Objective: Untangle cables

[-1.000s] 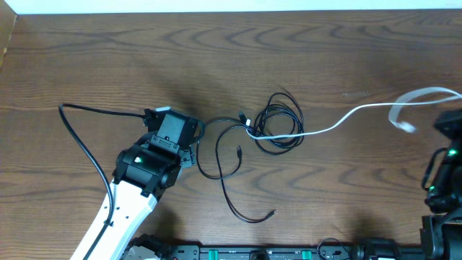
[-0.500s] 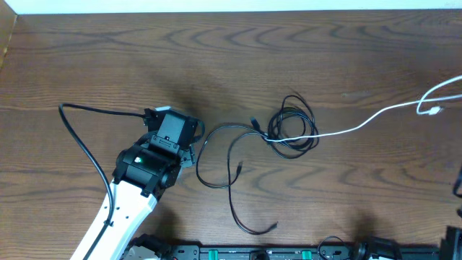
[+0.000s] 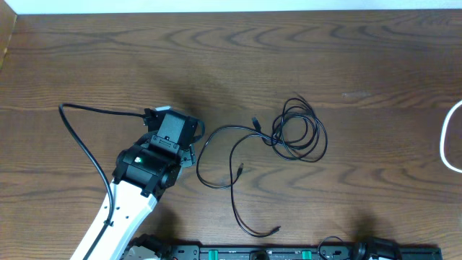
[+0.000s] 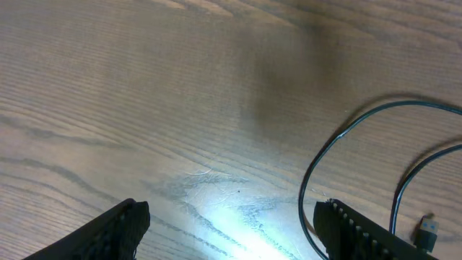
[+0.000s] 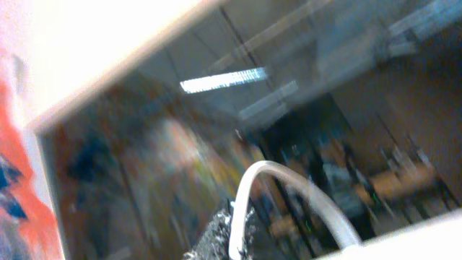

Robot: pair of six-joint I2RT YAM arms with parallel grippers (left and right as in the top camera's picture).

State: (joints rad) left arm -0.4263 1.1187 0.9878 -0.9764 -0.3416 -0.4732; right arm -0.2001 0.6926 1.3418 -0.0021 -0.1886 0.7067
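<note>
- You can take the coiled part of the black cables (image 3: 300,134) as the landmark. It lay flat on the wooden counter (image 3: 216,50) as several loose, overlapping rings.
- From the coil's left side, one black strand (image 3: 216,130) ran further left in a wide open loop, then curved down and back. It ended in a small plug (image 3: 240,170) below-left of the coil.
- A second strand dropped from that loop, well below-left of the coil. It hooked round to a free end (image 3: 276,230) near the counter's front edge.
- A short plug tip (image 3: 254,120) sat just left of the coil.
- Your left arm (image 3: 141,170) was well left of the coil, with the left jaws at the far side of the wide loop.
- In the left wrist view, both fingers (image 4: 119,230) showed at the bottom corners, spread wide. Only bare counter and a strand of the wide loop lay between them, and they gripped nothing.
- In that same view the loop curved close past the inner side of the right-hand finger. You could not judge contact there.
- Only an arc of the white cable (image 3: 449,137) showed at the frame edge in the overhead view, well right of the coil and apart from it.
- Your right arm was outside the overhead view.
- The right wrist view was blurred and aimed at a room rather than the counter. The white cable arched up from the bottom of that view, beside a grey textured patch (image 5: 213,242).
- You could not tell whether the right jaws were parted or closed, or whether they gripped that cable.
</note>
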